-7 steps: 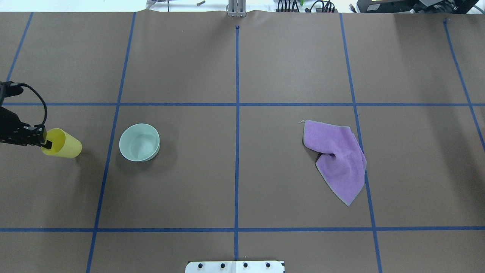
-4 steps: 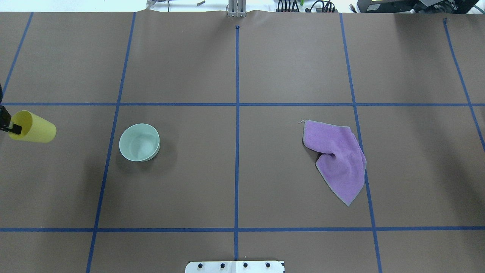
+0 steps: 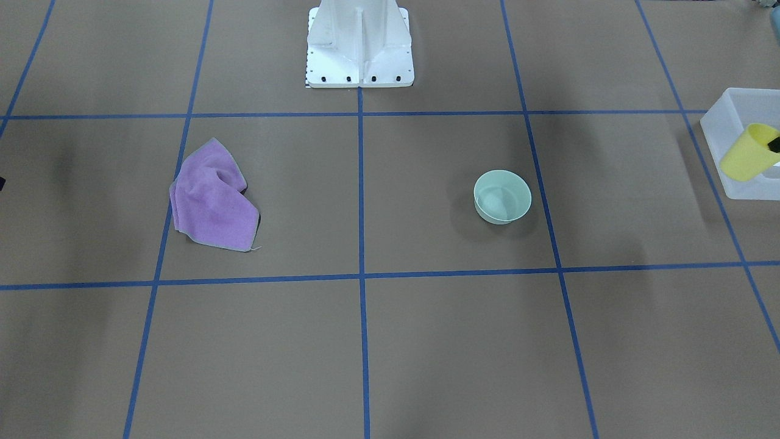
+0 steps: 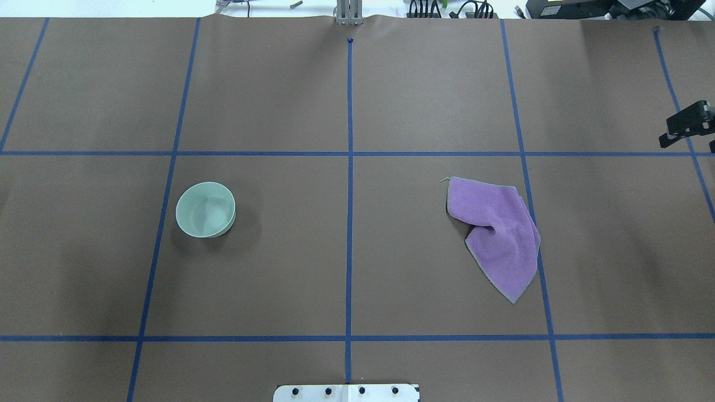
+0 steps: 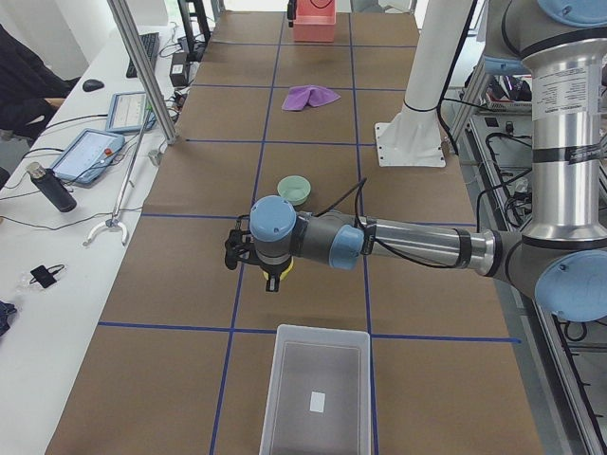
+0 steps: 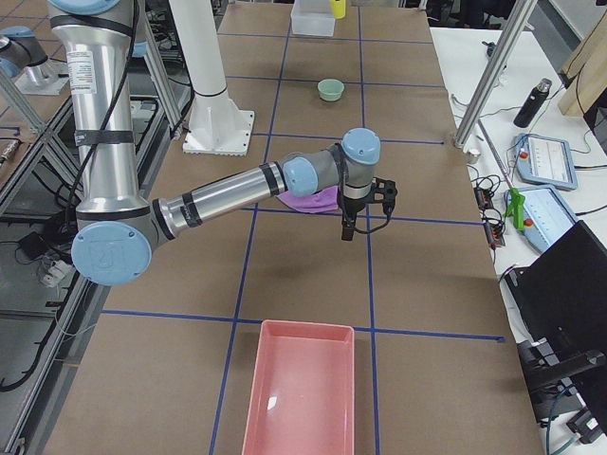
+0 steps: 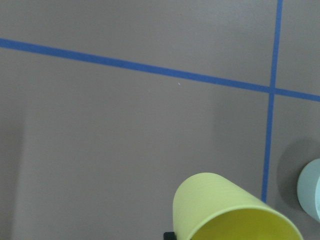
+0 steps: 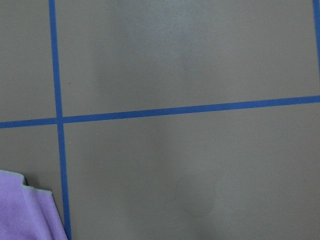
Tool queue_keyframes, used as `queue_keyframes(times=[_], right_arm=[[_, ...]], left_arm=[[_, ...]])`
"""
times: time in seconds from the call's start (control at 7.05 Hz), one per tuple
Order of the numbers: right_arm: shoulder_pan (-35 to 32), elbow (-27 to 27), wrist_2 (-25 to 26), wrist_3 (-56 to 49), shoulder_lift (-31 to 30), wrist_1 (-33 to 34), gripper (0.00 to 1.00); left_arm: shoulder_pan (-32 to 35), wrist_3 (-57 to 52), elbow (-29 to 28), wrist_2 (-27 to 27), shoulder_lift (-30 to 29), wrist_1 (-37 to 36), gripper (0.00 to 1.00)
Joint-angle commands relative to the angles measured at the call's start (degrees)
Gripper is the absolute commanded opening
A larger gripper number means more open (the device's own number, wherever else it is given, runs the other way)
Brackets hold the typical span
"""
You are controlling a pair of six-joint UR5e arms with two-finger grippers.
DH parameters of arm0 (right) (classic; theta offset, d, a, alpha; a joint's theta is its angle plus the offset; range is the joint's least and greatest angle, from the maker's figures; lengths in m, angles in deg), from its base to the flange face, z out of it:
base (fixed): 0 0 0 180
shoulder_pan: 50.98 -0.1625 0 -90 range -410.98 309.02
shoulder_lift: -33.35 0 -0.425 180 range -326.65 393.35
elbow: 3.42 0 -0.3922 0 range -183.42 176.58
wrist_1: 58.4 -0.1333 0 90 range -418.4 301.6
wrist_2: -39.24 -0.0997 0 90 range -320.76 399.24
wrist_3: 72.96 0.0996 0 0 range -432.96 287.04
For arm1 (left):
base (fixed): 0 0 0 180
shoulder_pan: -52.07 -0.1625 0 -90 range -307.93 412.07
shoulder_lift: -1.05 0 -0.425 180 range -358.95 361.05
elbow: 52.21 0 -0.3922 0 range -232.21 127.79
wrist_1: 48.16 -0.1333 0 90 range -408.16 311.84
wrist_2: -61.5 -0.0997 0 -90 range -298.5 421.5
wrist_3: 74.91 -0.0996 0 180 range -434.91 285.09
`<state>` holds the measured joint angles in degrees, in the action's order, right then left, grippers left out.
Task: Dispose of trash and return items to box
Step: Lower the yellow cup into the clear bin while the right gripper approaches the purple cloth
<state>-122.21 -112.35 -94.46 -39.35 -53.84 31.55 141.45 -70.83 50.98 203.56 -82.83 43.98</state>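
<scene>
Black left fingers [image 3: 774, 145] clamp the rim of the smooth yellow tapered cup [image 3: 743, 161], one finger inside its mouth. The cup hangs tilted in the air beside the frosted, round-cornered box [image 3: 725, 103]. The left arm [image 5: 417, 245] stretches out low and level. The right fingers [image 6: 346, 230] are apart. Since a moment ago the cup has left the overhead view, while the mint bowl [image 4: 205, 209] sits unmoved on the table [image 4: 268, 268].

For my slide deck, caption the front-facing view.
Left gripper holds a yellow cup near the white bin; green bowl and purple cloth lie on the table.
</scene>
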Motion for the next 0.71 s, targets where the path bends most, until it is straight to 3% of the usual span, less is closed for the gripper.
queue_keyframes(times=[0.0, 0.28, 0.57], right_arm=[[8.88, 0.03, 4.05, 13.02, 0.09, -9.58, 1.00], [11.98, -0.05, 4.15, 14.29, 0.09, -9.97, 1.00], [13.57, -0.32, 4.15, 14.47, 0.09, -9.97, 1.00]], left_arm=[[9.02, -19.56, 0.70, -8.33, -0.84, -11.79, 0.00], [11.95, -26.03, -1.75, -12.93, 0.37, -12.87, 0.00], [11.00, -24.48, -4.30, -14.10, 3.80, -10.25, 0.00]])
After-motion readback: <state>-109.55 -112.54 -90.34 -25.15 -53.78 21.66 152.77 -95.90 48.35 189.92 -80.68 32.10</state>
